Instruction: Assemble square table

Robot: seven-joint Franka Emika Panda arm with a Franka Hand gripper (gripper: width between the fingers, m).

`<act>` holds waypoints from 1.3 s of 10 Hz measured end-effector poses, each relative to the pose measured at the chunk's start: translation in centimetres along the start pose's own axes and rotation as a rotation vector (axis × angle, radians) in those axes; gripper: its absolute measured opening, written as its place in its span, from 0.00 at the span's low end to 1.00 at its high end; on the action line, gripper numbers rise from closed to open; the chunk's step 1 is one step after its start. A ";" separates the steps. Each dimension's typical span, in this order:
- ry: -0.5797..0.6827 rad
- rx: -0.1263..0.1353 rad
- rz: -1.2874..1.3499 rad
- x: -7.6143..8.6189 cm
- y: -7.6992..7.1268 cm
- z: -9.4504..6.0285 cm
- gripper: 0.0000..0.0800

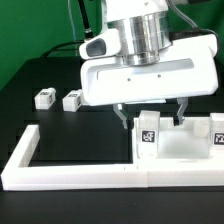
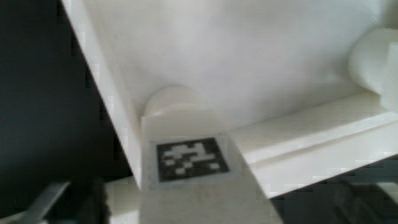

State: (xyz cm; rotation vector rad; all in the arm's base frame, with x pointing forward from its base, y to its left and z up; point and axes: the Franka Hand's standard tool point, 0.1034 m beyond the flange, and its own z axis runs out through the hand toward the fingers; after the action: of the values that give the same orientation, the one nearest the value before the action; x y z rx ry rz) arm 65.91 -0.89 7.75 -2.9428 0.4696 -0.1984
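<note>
The white square slab (image 1: pixel 185 150) lies at the front right against the border wall. Two white tagged legs stand upright on it, one in the middle (image 1: pixel 148 134) and one at the exterior view's right edge (image 1: pixel 217 134). Two loose tagged leg blocks (image 1: pixel 44 97) (image 1: pixel 71 100) lie on the black table at the left. My gripper (image 1: pixel 152 118) hangs over the middle leg, fingers spread wide on either side and not touching it. In the wrist view that leg (image 2: pixel 191 158) rises from the slab (image 2: pixel 231 60) between my fingers, and one fingertip (image 2: pixel 43 203) shows on each side of it.
The long white L-shaped border wall (image 1: pixel 60 178) runs along the front and turns back at the left (image 1: pixel 22 147). Black table surface (image 1: pixel 80 135) lies between the wall and the loose legs.
</note>
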 end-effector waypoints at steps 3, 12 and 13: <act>0.000 -0.002 0.002 0.0 0.2 0.0 0.36; -0.090 0.010 0.984 0.4 -0.4 0.6 0.37; -0.092 0.002 1.042 0.4 -0.5 0.7 0.37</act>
State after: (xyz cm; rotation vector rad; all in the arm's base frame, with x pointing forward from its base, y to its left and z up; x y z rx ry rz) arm 66.52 -0.44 7.24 -2.2836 1.8278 0.0711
